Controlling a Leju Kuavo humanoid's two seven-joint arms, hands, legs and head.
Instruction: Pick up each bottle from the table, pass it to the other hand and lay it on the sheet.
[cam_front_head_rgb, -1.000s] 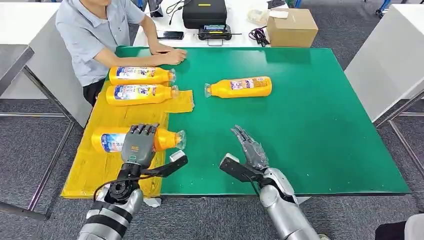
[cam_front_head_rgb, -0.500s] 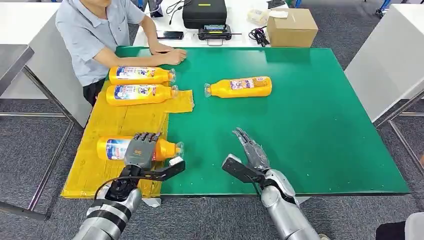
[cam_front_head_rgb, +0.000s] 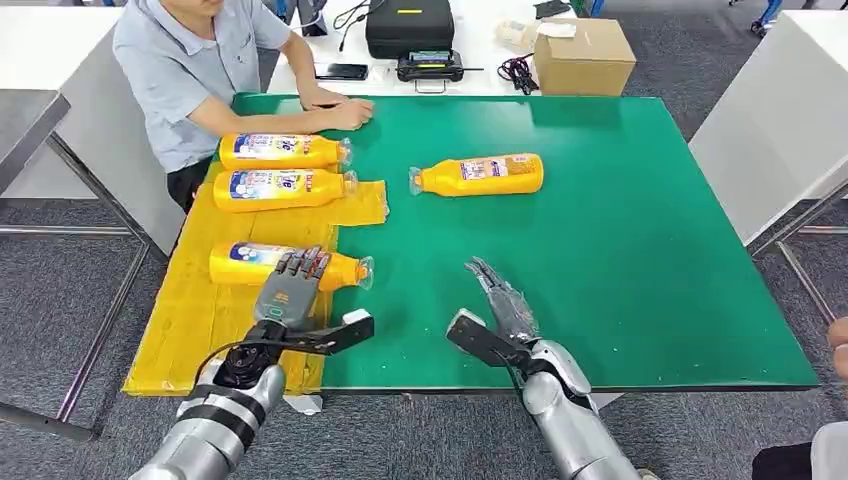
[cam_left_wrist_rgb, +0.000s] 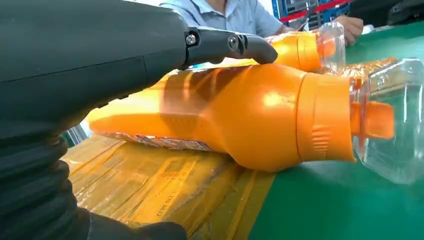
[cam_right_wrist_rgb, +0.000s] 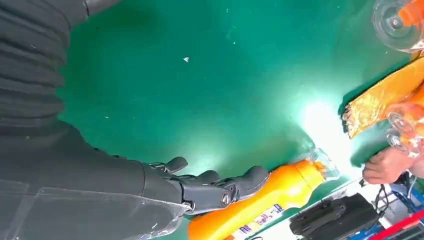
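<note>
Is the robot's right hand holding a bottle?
No, the right hand hovers empty above the green table, fingers apart.

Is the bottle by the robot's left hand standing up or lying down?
Lying down. The bottle rests on its side on the yellow sheet, cap pointing right.

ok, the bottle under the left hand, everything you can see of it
The bottle is orange plastic with a clear cap over an orange spout and a blue-and-white label. It lies on its side on the yellow sheet, its cap end reaching over the sheet's edge onto the green mat. The left hand rests its fingers on top of the body, thumb apart.
</note>
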